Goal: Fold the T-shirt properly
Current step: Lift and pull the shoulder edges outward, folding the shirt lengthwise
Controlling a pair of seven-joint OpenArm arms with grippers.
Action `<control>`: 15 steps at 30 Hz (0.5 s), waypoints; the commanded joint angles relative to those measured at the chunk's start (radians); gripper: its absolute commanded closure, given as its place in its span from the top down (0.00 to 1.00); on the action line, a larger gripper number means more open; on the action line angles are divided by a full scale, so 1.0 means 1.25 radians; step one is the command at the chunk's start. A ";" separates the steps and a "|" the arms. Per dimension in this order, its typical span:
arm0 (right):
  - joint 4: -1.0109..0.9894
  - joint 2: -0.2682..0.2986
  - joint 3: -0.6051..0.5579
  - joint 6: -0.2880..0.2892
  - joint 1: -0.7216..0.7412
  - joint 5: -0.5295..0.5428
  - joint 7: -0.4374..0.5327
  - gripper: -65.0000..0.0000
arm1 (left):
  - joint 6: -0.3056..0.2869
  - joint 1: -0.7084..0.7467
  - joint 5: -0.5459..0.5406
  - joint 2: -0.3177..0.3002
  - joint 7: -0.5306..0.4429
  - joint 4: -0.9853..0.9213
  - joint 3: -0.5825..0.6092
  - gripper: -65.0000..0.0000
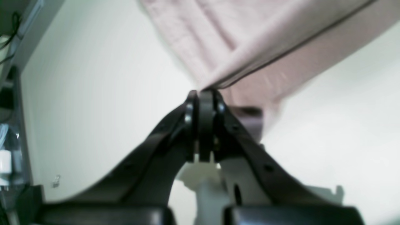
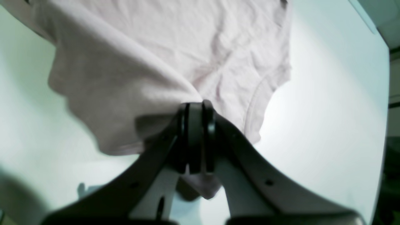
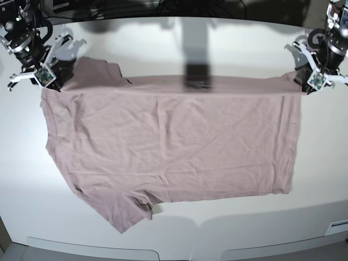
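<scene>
The dusty-pink T-shirt (image 3: 174, 141) lies spread across the white table (image 3: 326, 163), its far edge drawn straight between both grippers. One sleeve (image 3: 128, 215) points toward the front left, and the other sleeve (image 3: 98, 68) sits beside my right gripper. My left gripper (image 3: 305, 82) at the far right is shut on the shirt's hem corner; in the left wrist view its tips (image 1: 204, 93) pinch a folded edge of cloth (image 1: 265, 47). My right gripper (image 3: 53, 82) at the far left is shut on the shoulder area, where its tips (image 2: 197, 104) bite into bunched fabric (image 2: 140, 62).
A dark shadow (image 3: 197, 76) falls across the shirt's far edge at the middle. Cables and equipment run along the back of the table. White panels (image 3: 92, 247) line the front edge. Clutter (image 1: 6, 156) stands past the table's edge in the left wrist view.
</scene>
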 commanded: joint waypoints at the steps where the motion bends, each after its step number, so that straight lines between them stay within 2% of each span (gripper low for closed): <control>1: -0.004 0.012 -0.003 -0.011 0.019 0.005 0.013 0.00 | 0.010 -0.016 -0.002 -0.005 -0.014 0.001 -0.006 0.00; 8: -0.132 0.011 -0.100 -0.034 0.171 0.005 -0.010 0.00 | -0.049 -0.099 -0.001 0.048 -0.015 -0.070 -0.006 0.00; 15: -0.273 0.000 -0.151 -0.033 0.323 0.008 -0.017 0.00 | -0.061 -0.186 -0.001 0.066 -0.015 -0.156 -0.006 0.00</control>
